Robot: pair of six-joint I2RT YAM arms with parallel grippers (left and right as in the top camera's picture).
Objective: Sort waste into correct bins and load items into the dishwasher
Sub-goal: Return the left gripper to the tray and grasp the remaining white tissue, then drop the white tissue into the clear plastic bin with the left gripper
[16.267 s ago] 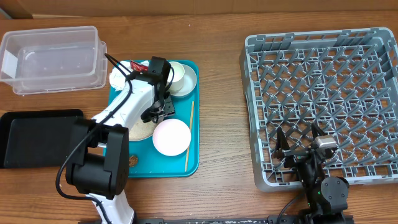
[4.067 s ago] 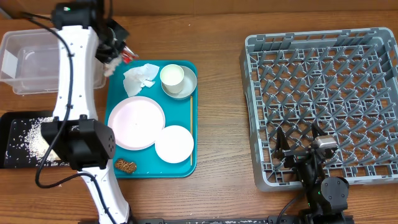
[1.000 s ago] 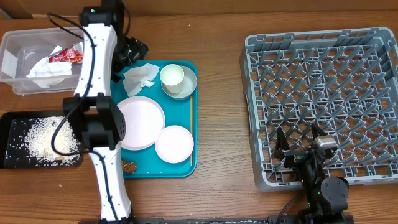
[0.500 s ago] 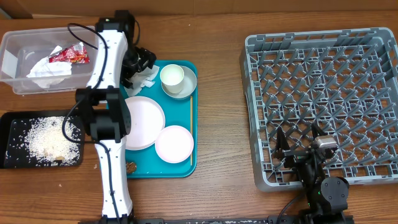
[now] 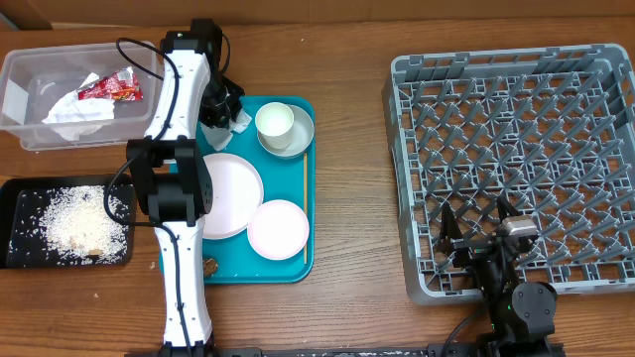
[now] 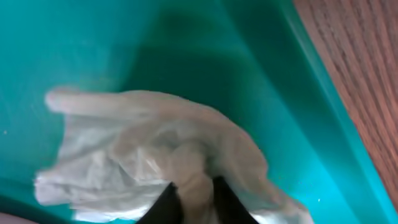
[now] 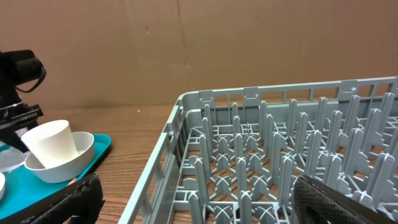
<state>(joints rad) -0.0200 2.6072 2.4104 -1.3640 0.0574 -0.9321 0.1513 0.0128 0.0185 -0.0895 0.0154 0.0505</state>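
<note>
The left jaws pinch a fold of the crumpled white paper napkin [image 6: 143, 143], thin and soft, lying on the glossy teal tray [image 6: 186, 50] beneath them. Only a small tuft sits between them, so it may tear or slip on lifting. The right jaws gape, with the grey pegged dish rack [image 7: 249, 155] ahead of them.

The wooden table [image 5: 357, 198] bore a teal serving tray [image 5: 286, 270] left of centre. A thin wooden stick [image 5: 305, 208] lay lengthwise inside the tray, just beside its right rim. Plain brown board [image 7: 186, 43] stood behind the table.
</note>
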